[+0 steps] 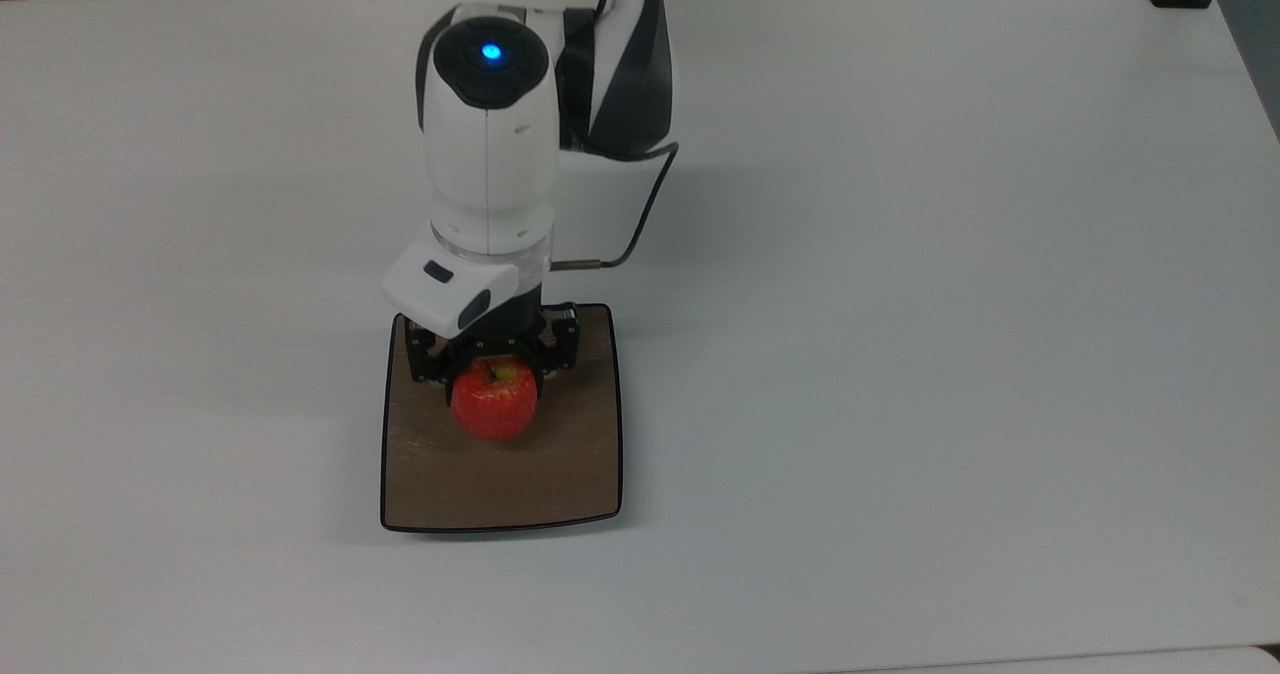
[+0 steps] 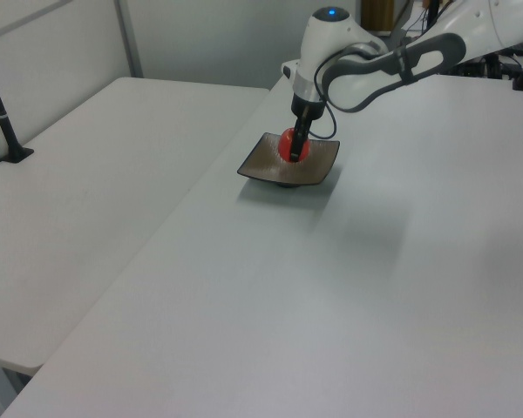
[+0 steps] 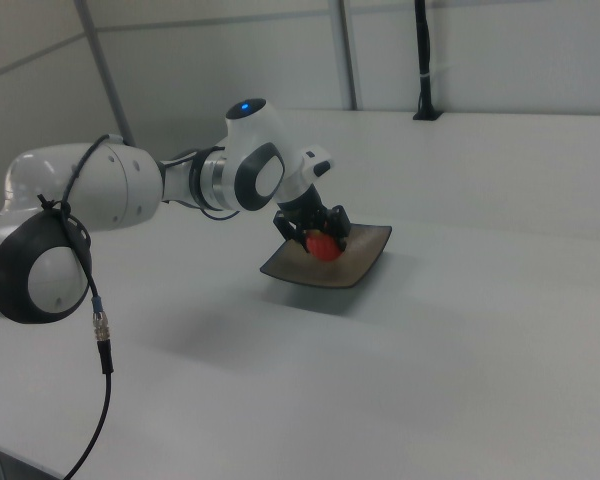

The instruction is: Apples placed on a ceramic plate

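Gripper (image 1: 494, 364) clamps the red apple (image 1: 494, 401) from above, fingers closed on its sides, over the middle of the square brown plate (image 1: 560, 474); contact with the plate can't be told. Plate sits on the white desk (image 1: 900, 304), nearer the top view's bottom edge, left of centre.

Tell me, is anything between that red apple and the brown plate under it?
No other thing lies there. The top view shows the apple, held by the claw, over bare plate; whether they touch is unclear.
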Robot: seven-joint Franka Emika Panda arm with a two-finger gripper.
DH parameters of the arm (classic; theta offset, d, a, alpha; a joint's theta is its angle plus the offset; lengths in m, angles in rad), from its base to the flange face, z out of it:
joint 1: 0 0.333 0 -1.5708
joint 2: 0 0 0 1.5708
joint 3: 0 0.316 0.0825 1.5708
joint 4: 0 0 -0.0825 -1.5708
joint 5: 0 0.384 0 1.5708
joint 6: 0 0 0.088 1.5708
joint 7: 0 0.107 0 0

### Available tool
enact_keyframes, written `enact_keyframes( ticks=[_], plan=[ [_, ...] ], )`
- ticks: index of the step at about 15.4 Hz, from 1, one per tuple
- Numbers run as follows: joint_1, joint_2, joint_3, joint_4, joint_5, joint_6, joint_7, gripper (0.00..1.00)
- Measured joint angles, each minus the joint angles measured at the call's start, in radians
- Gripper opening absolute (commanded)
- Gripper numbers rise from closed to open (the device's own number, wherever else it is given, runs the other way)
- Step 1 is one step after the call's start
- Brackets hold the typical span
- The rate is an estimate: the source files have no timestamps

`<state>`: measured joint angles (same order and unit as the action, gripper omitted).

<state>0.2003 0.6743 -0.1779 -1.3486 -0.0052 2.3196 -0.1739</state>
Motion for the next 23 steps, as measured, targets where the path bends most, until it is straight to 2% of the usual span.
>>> enact_keyframes(
  ticks=[1,2,4,5,15,19,23],
  plan=[
    [0.000,0.010,0.004,0.001,0.000,0.020,0.000,0.61],
    [-0.001,0.017,0.007,0.003,0.000,0.029,0.000,0.69],
    [-0.001,0.022,0.011,0.004,0.003,0.031,0.000,0.93],
    [-0.001,0.023,0.012,0.004,0.006,0.031,0.000,1.00],
    [-0.005,0.008,0.013,0.009,0.012,0.031,-0.001,1.00],
    [-0.007,-0.106,0.013,-0.029,0.014,-0.022,-0.001,1.00],
    [-0.011,-0.299,0.013,-0.055,0.019,-0.237,0.045,1.00]
  ],
)
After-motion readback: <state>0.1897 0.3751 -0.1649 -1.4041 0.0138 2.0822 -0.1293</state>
